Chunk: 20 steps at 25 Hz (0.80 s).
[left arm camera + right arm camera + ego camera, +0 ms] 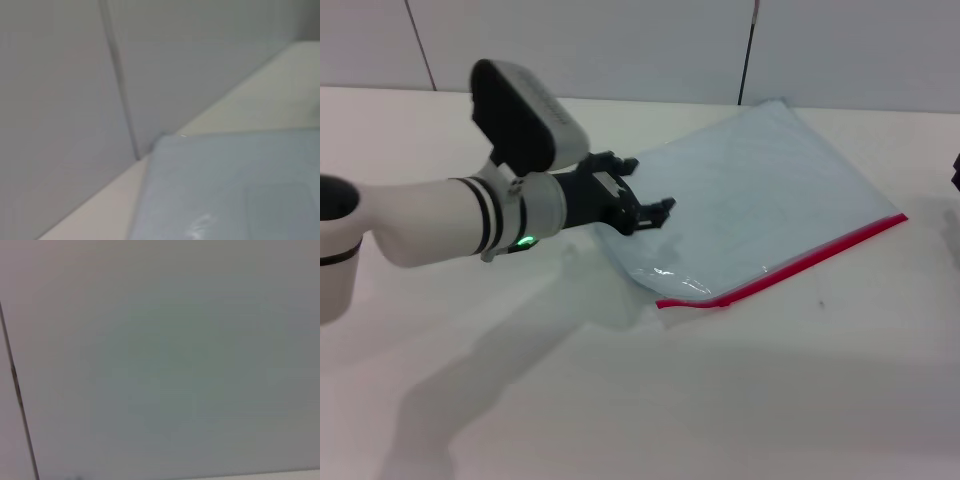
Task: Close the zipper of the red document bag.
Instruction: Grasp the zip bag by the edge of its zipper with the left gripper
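Note:
The red document bag (pixel 750 190), a flat translucent pale blue pouch, lies on the white table, turned at an angle. Its zipper (pixel 790 265) is the thin red strip along the edge nearest me, running from the near left corner up to the right. My left gripper (pixel 645 188) is over the bag's left edge, black fingers spread open with nothing between them. The left wrist view looks low across the bag (pixel 235 185) toward the wall. At the right border of the head view, a dark sliver (pixel 956 172) of the right arm shows.
The white table (pixel 650 400) spreads wide in front of the bag. A grey panelled wall (pixel 620 40) with a dark seam (pixel 748 55) stands just behind the bag's far corner. The right wrist view shows only that wall (pixel 165 360).

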Motion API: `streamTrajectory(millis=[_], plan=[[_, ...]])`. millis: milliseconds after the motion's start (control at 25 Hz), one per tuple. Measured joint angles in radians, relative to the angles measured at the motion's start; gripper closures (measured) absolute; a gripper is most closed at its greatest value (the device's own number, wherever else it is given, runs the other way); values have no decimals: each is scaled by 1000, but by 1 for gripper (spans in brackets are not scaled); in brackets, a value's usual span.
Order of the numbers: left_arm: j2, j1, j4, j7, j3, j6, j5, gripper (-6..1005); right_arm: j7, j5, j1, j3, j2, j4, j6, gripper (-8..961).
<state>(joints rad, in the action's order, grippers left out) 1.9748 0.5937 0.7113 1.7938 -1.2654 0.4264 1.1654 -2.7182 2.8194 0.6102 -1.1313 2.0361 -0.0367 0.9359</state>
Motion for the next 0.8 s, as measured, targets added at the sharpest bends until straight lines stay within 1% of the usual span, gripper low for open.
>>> streamTrajectory(millis=[80,280,400,440,480,560,600,720,800], plan=[[-9,7,33,-130,15,9,124,246,0,0,1,-1,0,0,-4,300],[-14,33,74,-405,14,75,413,246,0,-1,1,-3,-1,2,-27,300],[-17,55,93,-532,7,130,549,246,0,-1,1,-3,-1,3,-28,300],[-17,55,93,-532,7,130,549,246,0,-1,1,-4,-1,3,-28,300],[-19,67,111,-614,5,161,639,246,0,-1,1,-4,-1,3,-28,301],[-20,78,147,-719,2,196,755,246,0,-1,1,-4,-2,3,-29,301],[-21,81,159,-743,-1,206,784,246,0,-1,1,-4,-2,4,-31,301],[-18,91,221,-859,-41,290,943,246,0,-3,1,-5,-2,14,-48,301],[-8,100,265,-920,-70,359,1033,246,0,-3,2,-6,-2,21,-60,301]])
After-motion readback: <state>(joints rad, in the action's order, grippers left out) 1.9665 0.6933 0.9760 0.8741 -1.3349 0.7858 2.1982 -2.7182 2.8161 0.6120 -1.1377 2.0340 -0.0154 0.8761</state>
